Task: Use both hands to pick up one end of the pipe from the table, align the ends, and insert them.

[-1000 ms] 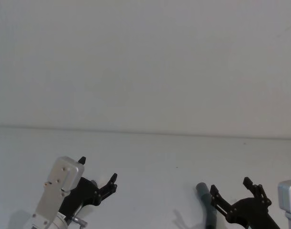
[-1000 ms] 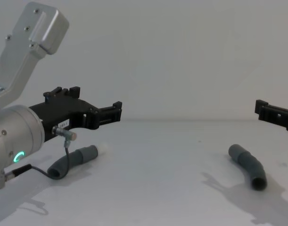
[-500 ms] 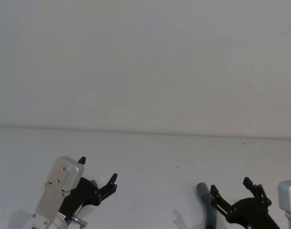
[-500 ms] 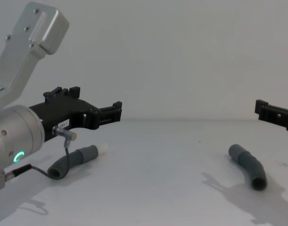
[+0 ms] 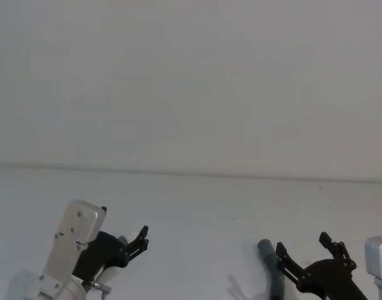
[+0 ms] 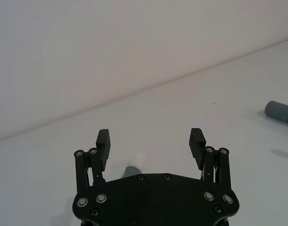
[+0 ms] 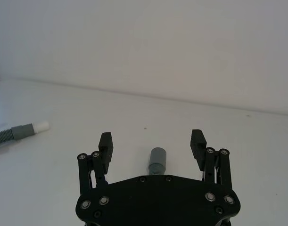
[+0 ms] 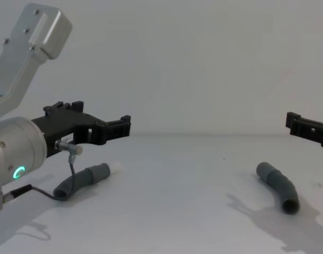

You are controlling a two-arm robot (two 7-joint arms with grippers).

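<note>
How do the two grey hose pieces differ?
The left hose piece ends in a white tip; the right hose piece is all grey, ending in an open socket. The left one lies near the open left gripper, the right one near the open right gripper. Both are curved, corrugated, lying on the table.

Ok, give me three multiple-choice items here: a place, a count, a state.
1. Where is the white-tipped piece? A: on the table, below the left hand. B: lifted in the air. C: standing on end.
2. How many pieces lie on the table? A: one. B: two. C: three.
3. The right hand is: A: open, empty. B: shut on a piece. C: shut, empty.
1A: the chest view shows it lying under that hand. 2B: it and the plain piece. 3A: spread wide, nothing gripped.
</note>
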